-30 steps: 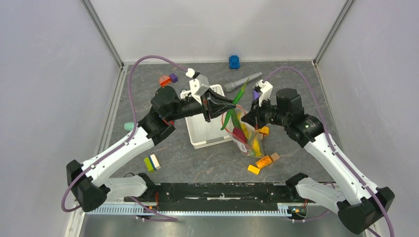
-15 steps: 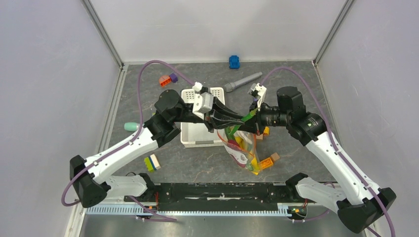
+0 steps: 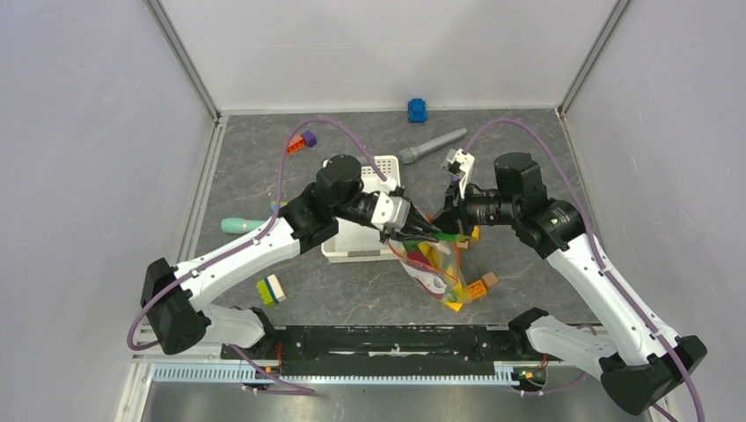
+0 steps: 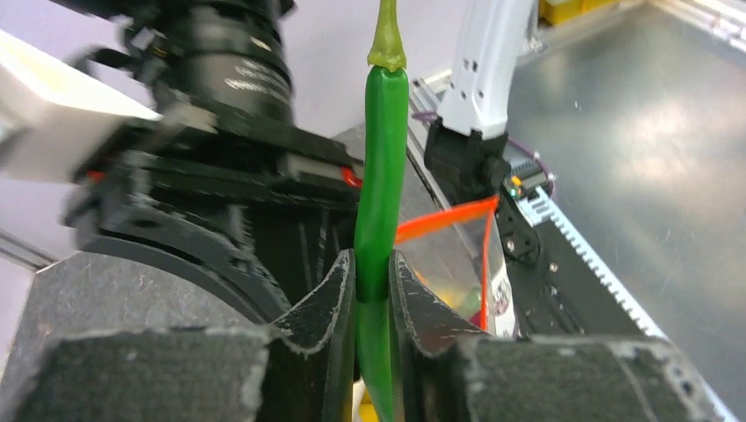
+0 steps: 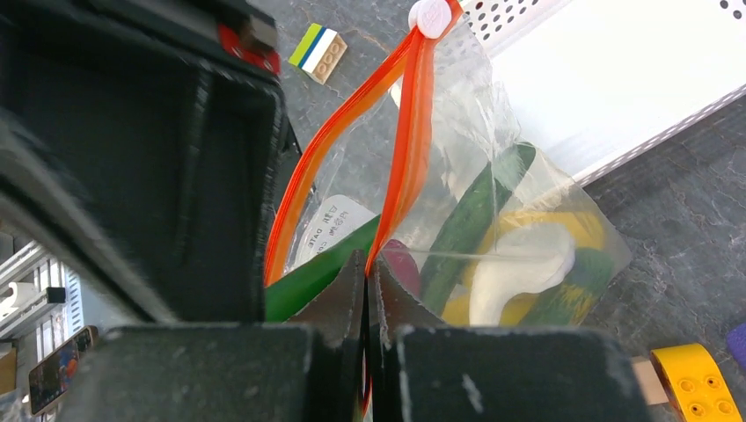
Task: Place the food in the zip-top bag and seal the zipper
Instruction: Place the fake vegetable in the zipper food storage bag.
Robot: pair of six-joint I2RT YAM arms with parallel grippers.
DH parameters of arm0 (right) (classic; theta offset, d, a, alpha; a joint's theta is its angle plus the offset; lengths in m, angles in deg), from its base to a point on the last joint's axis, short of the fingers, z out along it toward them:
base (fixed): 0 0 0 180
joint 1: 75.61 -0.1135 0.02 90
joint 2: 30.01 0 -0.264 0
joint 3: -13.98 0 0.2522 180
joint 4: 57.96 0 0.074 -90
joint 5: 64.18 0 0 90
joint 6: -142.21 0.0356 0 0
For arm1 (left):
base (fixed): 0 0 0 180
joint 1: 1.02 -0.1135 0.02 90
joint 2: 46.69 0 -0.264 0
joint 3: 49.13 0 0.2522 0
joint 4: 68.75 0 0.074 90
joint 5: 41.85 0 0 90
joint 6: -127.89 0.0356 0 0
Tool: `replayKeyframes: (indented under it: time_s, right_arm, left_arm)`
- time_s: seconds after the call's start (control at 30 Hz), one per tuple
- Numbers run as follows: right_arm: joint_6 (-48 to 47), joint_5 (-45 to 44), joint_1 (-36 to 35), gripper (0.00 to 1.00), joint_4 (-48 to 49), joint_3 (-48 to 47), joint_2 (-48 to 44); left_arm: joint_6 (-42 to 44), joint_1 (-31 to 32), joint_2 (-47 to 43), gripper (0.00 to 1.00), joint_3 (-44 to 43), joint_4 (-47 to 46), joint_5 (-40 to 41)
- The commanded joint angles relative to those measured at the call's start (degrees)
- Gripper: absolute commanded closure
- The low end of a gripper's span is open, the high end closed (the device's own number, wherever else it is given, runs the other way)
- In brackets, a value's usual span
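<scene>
The clear zip-top bag (image 3: 433,270) hangs open by the white basket's right side; it holds yellow, dark-green, purple-red and whitish food (image 5: 519,255). My right gripper (image 5: 367,268) is shut on the bag's orange-red zipper strip (image 5: 409,149), holding the mouth up. It also shows in the top view (image 3: 447,216). My left gripper (image 4: 373,272) is shut on a bright green chili pepper (image 4: 382,176), stem pointing away, over the bag's mouth (image 4: 444,220). In the top view the left gripper (image 3: 424,232) meets the right one above the bag, and the pepper (image 3: 450,236) pokes out between them.
A white slotted basket (image 3: 356,242) sits left of the bag. Orange and yellow blocks (image 3: 479,286) lie by the bag's right. A grey cylinder (image 3: 433,145), a blue toy (image 3: 417,110), an orange-purple block (image 3: 301,141), a teal piece (image 3: 236,225) and a striped block (image 3: 271,289) are scattered around.
My left arm has swung right and lowered the green pepper from above the bag's back edge to the bag's mouth. The right gripper keeps holding the zipper strip.
</scene>
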Motion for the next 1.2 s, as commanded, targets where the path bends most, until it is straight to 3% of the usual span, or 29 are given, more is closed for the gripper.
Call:
replayKeyframes:
  time_s: [0.0,0.2,0.9,0.93,0.97,1.0,1.03,1.1,1.17]
  right_arm:
    - [-0.78,2.04,-0.15,1.0,1.11,-2.83,0.18]
    - [-0.66,1.82,-0.1,1.0,1.11,-2.93,0.63]
    - [-0.78,0.44,-0.14,1.0,0.58,-3.36,-0.27]
    - [-0.91,0.25,-0.14,1.0,0.59,-3.4,-0.2]
    - [-0.98,0.03,-0.15,1.0,0.41,-3.45,-0.19]
    - [-0.96,-0.23,-0.14,1.0,0.31,-3.47,-0.18]
    - [-1.03,-0.56,-0.14,1.0,0.16,-3.58,-0.16]
    - [-0.83,-1.33,-0.14,1.0,-0.03,-3.54,-0.12]
    - [-0.73,-2.52,-0.13,1.0,-0.2,-3.54,-0.05]
  left_arm:
    - [16.77,0.19,-2.11,0.98,3.9,6.27,-4.38]
    - [16.38,0.24,-1.81,0.98,6.38,2.6,0.5]
    - [24.72,0.24,1.79,0.98,5.39,10.24,7.11]
    - [24.09,0.24,2.09,0.95,4.95,10.22,7.4]
    - [23.09,0.24,2.31,0.83,4.39,10.29,7.74]
    - [22.1,0.24,2.53,0.61,3.81,10.52,8.06]
    - [21.56,0.25,2.5,0.49,3.11,11.16,8.12]
    - [20.57,0.24,2.35,0.35,2.18,11.82,7.86]
    - [19.38,0.24,1.98,0.31,1.68,11.83,7.42]
